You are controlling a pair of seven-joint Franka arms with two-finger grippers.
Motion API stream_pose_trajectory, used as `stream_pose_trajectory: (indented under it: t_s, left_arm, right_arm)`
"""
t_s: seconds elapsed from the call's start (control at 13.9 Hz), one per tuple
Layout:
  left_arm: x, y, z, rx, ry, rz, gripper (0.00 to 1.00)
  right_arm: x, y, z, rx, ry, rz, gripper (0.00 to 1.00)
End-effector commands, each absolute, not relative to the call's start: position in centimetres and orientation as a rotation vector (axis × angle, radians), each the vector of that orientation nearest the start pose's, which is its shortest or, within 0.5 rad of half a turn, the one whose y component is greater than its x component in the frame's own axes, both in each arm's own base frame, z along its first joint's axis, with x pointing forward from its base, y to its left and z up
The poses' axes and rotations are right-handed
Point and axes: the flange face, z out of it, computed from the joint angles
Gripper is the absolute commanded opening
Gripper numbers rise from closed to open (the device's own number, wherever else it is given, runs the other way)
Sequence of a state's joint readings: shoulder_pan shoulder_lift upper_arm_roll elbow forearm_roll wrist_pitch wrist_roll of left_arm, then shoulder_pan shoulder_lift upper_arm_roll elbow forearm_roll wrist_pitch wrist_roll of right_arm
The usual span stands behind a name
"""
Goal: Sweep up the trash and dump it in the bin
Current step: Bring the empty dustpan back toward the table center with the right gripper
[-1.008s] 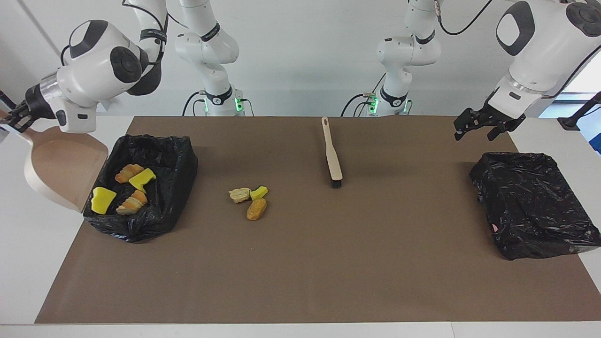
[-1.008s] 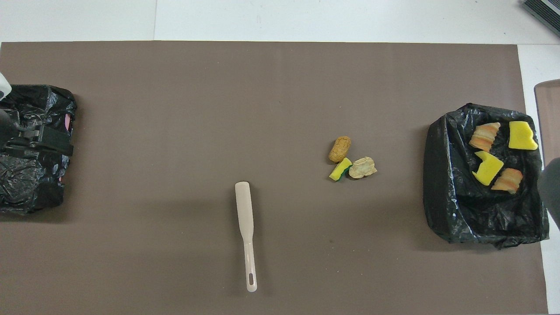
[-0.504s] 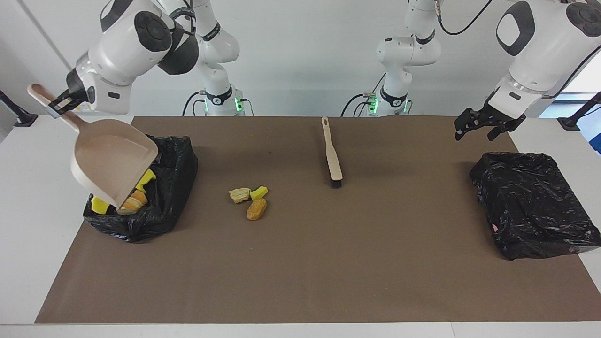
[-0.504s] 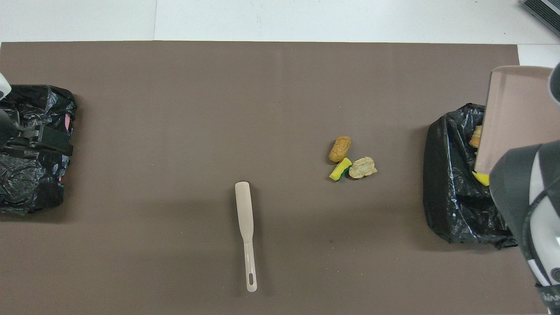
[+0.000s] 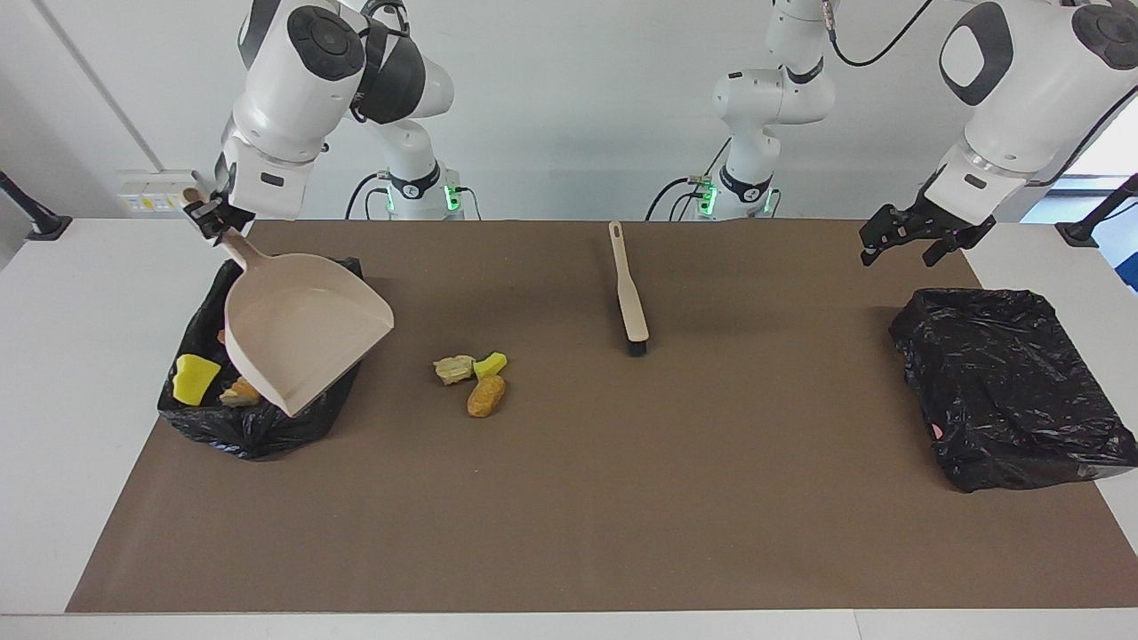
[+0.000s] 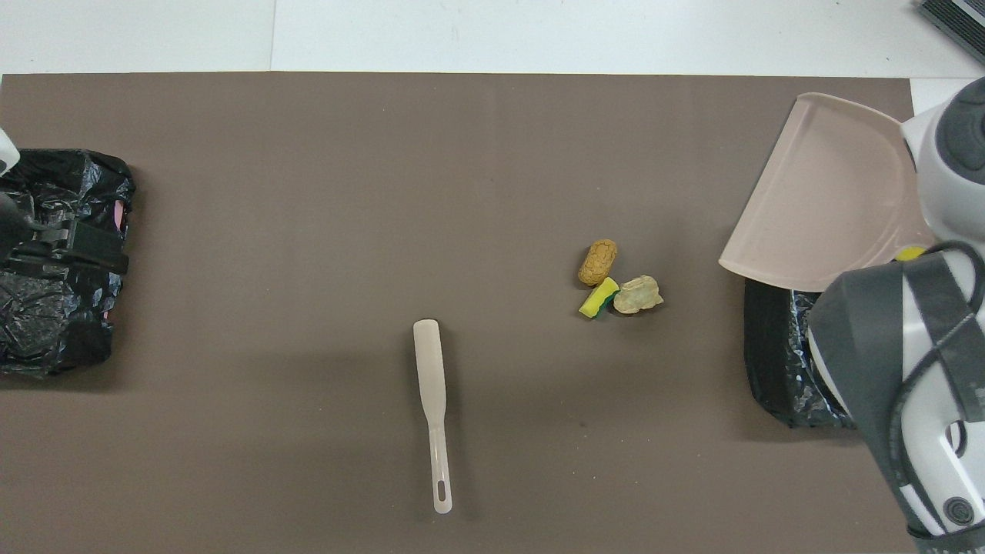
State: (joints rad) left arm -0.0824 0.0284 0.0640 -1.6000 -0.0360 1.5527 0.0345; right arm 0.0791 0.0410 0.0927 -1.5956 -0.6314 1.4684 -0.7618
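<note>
Facing view: the dustpan [image 5: 302, 333] covers much of the bin [image 5: 258, 427] at the right arm's end of the bench, so only two pieces of the trash [image 5: 196, 378] in it show, the second partly. Overhead view: the right arm and the dustpan hide nearly all of that bin; its contents are hidden except one yellow sliver. The right pincer is hidden there. The left pincer [image 6: 65, 246] is cut off by the frame edge over the second bin [image 6: 46, 338].
</note>
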Motion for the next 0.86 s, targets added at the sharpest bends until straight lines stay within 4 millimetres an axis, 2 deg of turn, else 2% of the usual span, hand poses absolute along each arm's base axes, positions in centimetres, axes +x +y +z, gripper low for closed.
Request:
stream_pose_trajectory:
  t_s: [0.0, 0.14, 0.29, 0.43, 0.5, 0.65, 0.79]
  left_arm:
    - [55.7, -1.1, 59.9, -3.169, 0.06, 0.114, 1.0]
    - [55.7, -1.2, 59.9, -3.169, 0.063, 0.114, 1.0]
    - [55.7, -1.2, 59.9, -3.169, 0.063, 0.114, 1.0]
    - [55.7, -1.2, 59.9, -3.169, 0.063, 0.114, 1.0]
    - [55.7, -1.1, 59.9, -3.169, 0.06, 0.114, 1.0]
    - [55.7, -1.2, 59.9, -3.169, 0.063, 0.114, 1.0]
    - [55.7, -1.2, 59.9, -3.169, 0.063, 0.114, 1.0]
  right_arm:
    - [56.2, 5.8, 60.3, 2.447, 0.998, -0.341, 0.0]
    - [57.2, 9.5, 60.0, 2.575, 0.852, -0.243, 0.0]
    - [59.1, 11.8, 59.4, 2.712, 0.709, -0.132, 0.0]
    - [61.7, 16.5, 57.9, 2.817, 0.642, -0.071, 0.0]
    - [63.0, 18.6, 56.5, 2.864, 0.562, -0.059, 0.0]
    - [64.1, 23.3, 53.9, 2.946, 0.447, -0.039, 0.0]
    - [64.3, 25.8, 51.7, 3.027, 0.39, -0.059, 0.0]
